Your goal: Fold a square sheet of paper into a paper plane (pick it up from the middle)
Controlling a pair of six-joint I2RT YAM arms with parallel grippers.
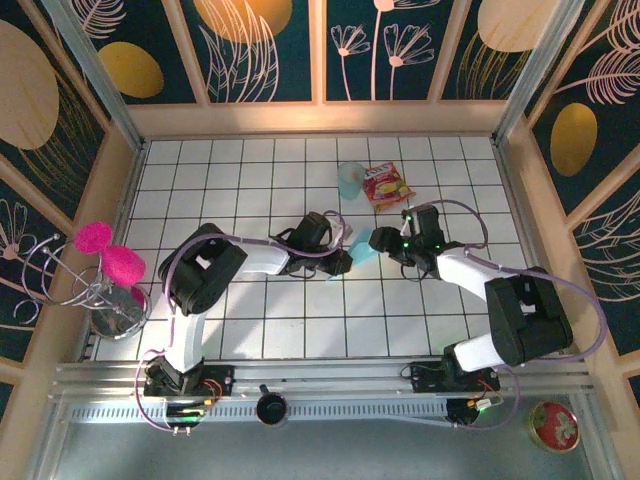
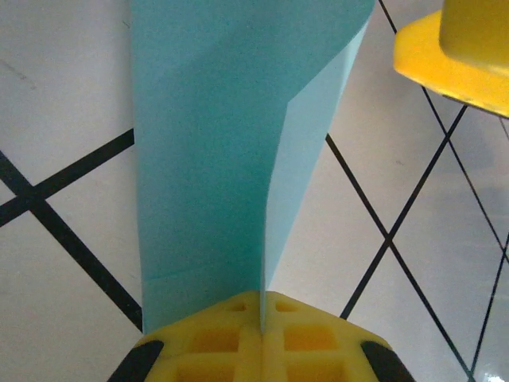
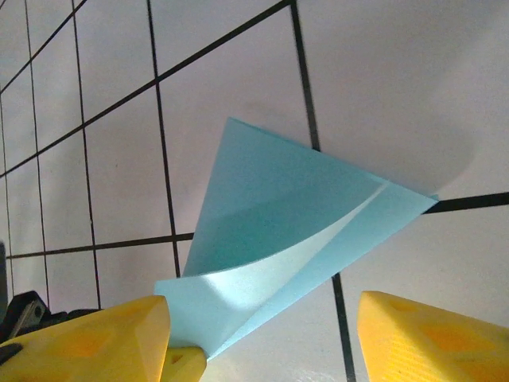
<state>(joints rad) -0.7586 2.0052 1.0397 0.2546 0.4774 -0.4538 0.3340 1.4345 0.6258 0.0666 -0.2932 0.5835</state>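
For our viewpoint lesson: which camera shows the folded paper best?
Right wrist: the paper shows most of its pointed shape and folds. Left wrist shows a close-up strip, cut off at the top; top external a tiny teal patch.

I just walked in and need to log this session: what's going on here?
A robot is partway through folding a teal paper sheet into a plane. The left gripper is shut on one end of the partly folded sheet. The right gripper stands open at the other end, gripping nothing. There is no finished dart shape yet.
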